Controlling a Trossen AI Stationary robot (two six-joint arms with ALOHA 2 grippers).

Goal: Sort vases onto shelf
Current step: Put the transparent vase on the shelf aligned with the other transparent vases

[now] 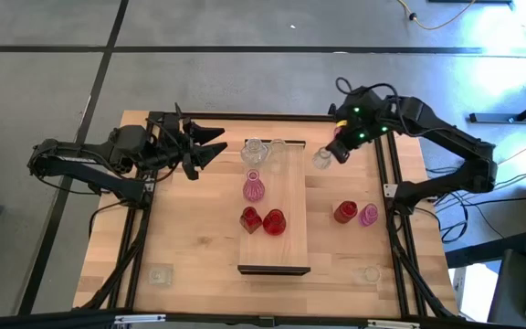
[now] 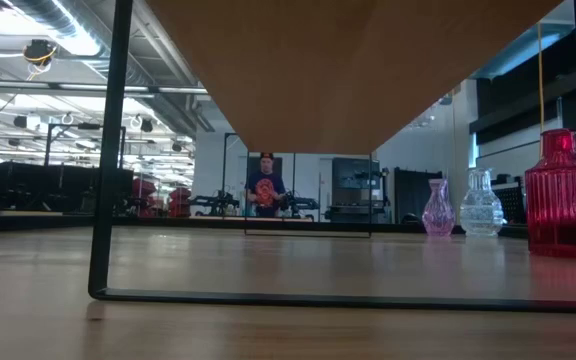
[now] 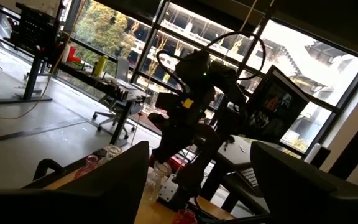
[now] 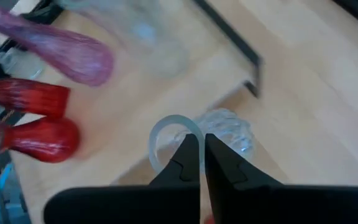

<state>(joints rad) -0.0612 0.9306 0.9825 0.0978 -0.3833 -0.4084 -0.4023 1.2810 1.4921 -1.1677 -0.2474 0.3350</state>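
The shelf (image 1: 286, 196), a long light-wood board, lies mid-table. On it stand two clear vases (image 1: 255, 152) at its far end, a pink one (image 1: 254, 188) and two red ones (image 1: 263, 221). A red vase (image 1: 345, 212) and a pink vase (image 1: 368, 216) stand on the table to the right. My right gripper (image 1: 337, 152) is raised off the shelf's far right corner, shut on a clear vase (image 4: 229, 134). My left gripper (image 1: 210, 146) hovers open at the far left, holding nothing. My right gripper pinches the clear vase's rim (image 4: 178, 126) between its two fingertips, one finger seemingly inside the mouth and one outside. The fingers come slanting down from above. The vase hangs below them, tilted, and looks lifted clear of the table.
Two flat clear square patches lie near the table's front corners. The table's black frame rails (image 1: 395, 228) run along both sides. In the low view a pink (image 2: 438, 208), a clear (image 2: 481, 204) and a red vase (image 2: 558, 195) stand at the right.
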